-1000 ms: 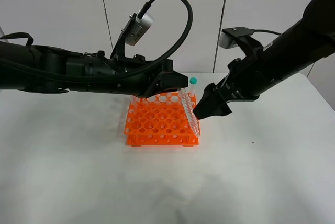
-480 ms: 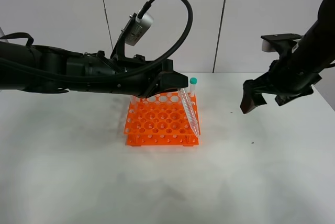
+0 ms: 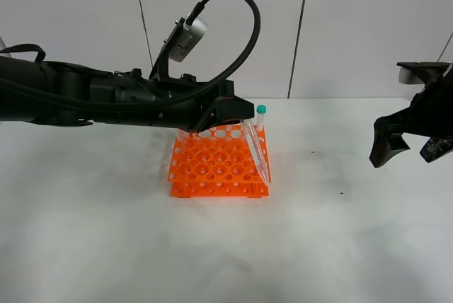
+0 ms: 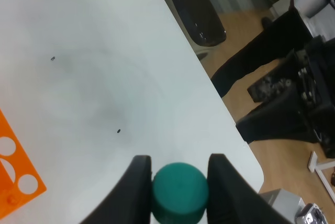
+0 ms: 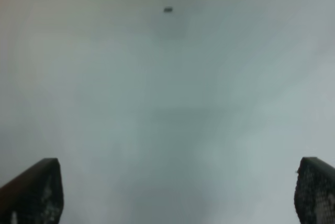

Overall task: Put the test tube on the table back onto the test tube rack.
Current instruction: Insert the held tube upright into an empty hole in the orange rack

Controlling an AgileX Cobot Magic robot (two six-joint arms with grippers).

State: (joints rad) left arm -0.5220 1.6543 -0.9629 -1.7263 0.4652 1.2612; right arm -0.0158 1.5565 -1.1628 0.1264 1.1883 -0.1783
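Change: the right arm [image 3: 417, 122], which a second ago was close against the lower end of the tube beside the rack, now sits at the far right edge of the bench [image 3: 106, 246], well apart from everything. Right jaws wide, nothing between them. The left arm [image 3: 106, 98] has not shifted. Left jaws narrow, clamped on the tube's cap [image 4: 179, 192].

Reading: the tube [image 3: 256, 153] is off the bench and carried by the left side alone. It hangs tilted over the near right corner of the rack [image 3: 212, 165]. I cannot tell whether its tip is in a hole. Not yet seated; it likely needs righting and lowering.

Materials:
- Bench: white, matte, flat, rounded corner in the left wrist view.
- Rack: bright orange plastic, rectangular, stacked plates with round holes.
- Tube: slim, clear, faint marks, tapering to a point.
- Second tube [image 3: 261, 110]: upright at the rack's far right.
- Cap: teal-green, round, smooth.
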